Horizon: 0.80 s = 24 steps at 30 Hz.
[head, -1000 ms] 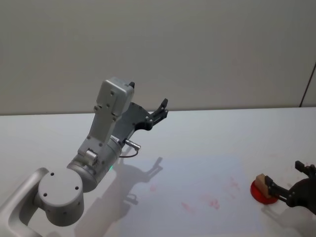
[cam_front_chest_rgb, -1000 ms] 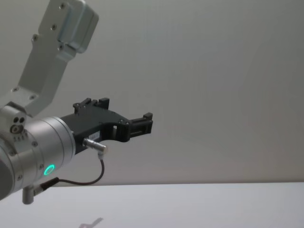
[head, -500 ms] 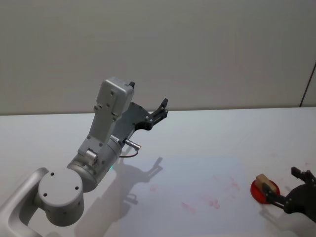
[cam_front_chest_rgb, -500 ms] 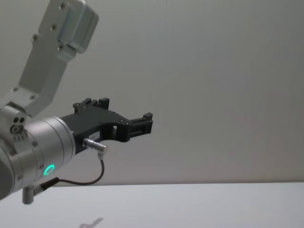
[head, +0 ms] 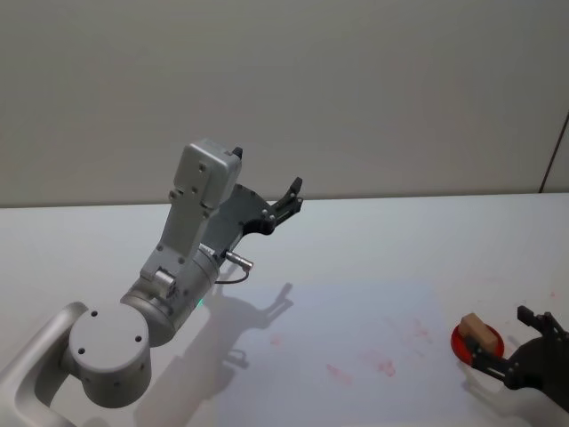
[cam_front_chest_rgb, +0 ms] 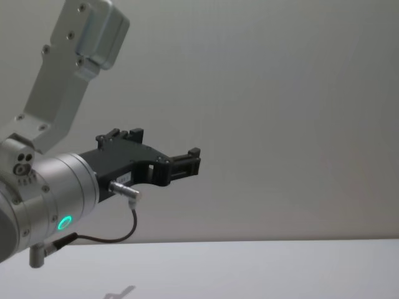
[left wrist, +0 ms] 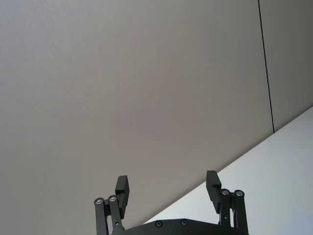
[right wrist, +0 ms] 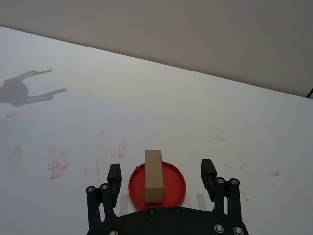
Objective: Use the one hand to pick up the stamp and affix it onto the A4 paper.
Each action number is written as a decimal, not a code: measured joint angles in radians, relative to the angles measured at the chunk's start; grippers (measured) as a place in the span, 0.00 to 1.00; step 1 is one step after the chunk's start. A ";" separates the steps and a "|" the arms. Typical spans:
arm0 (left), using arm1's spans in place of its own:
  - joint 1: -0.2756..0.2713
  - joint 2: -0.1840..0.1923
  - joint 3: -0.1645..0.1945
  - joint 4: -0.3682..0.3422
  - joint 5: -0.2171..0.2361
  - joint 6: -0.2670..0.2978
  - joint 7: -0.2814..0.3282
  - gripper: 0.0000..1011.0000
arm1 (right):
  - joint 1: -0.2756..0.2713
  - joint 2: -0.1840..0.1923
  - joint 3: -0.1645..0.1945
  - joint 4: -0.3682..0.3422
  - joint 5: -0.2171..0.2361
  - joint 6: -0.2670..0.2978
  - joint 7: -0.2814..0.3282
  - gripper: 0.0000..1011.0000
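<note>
At the left of the head view the left arm (head: pixel 182 276) is seen raised above the table (head: pixel 400 240), its base cut off at the lower left corner. The left gripper (head: pixel 289 197) is held high and pointed toward the far wall (head: pixel 356 89). In its wrist view the left gripper (left wrist: pixel 167 188) is shown released, its two fingers (left wrist: pixel 122 188) wide apart with bare wall and table edge between them. In the chest view it (cam_front_chest_rgb: pixel 190 161) is seen from the side, so the gap is hard to read there.

Right of the arm's shadow (head: pixel 258 311), the A4 paper (head: pixel 356 311) lies flat on the table. Its edges are faint against the white surface and can barely be made out. Red marks (head: pixel 378 363) are scattered over its right half, and the same marks (right wrist: pixel 58 159) appear in the right wrist view.

Just beyond what seems to be the paper's right edge lies a round red pad (head: pixel 459 342), partly hidden behind the gripper. The stamp (head: pixel 477 333) stands on this pad, and from the wrist camera the stamp (right wrist: pixel 153 175) is seen across the middle of the pad (right wrist: pixel 173 186).

At the near right the right gripper (head: pixel 507 342) is cut off by the frame's corner. It (right wrist: pixel 161 167) is spread open, one finger on each side of the pad, with clear gaps to the stamp. Nothing is grasped.
</note>
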 joint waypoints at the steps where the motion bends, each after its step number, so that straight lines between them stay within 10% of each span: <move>1: 0.000 0.000 0.000 0.000 0.000 0.000 0.000 0.99 | 0.001 -0.002 -0.001 0.004 0.000 -0.006 0.000 0.99; 24: 0.000 0.000 0.000 0.000 0.000 0.000 0.000 0.99 | 0.010 -0.039 -0.027 0.041 -0.047 -0.069 0.006 0.99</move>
